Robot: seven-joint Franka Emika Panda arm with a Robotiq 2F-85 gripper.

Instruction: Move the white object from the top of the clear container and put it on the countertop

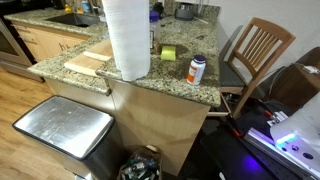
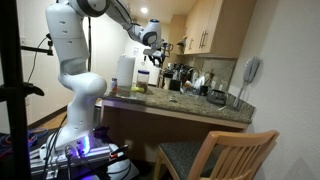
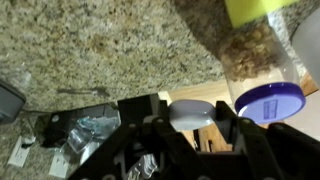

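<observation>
My gripper (image 3: 192,125) is shut on a small white rounded object (image 3: 191,111), held between the two fingers. In an exterior view the gripper (image 2: 152,42) hangs high above the speckled granite countertop (image 2: 200,106). The clear container (image 3: 255,42), with a purple lid and nuts inside, stands on the countertop (image 3: 100,40) beside and below the gripper. It also shows in both exterior views (image 1: 167,52) (image 2: 143,86). The gripper is out of view in the exterior view with the trash can.
A blue-capped bottle (image 3: 268,100) (image 1: 197,69) stands next to the container. A wooden board (image 1: 88,62) (image 3: 205,92) lies on the counter. A paper towel roll (image 1: 127,38) stands at the counter edge. A steel trash can (image 1: 65,128) and a wooden chair (image 1: 255,50) stand nearby.
</observation>
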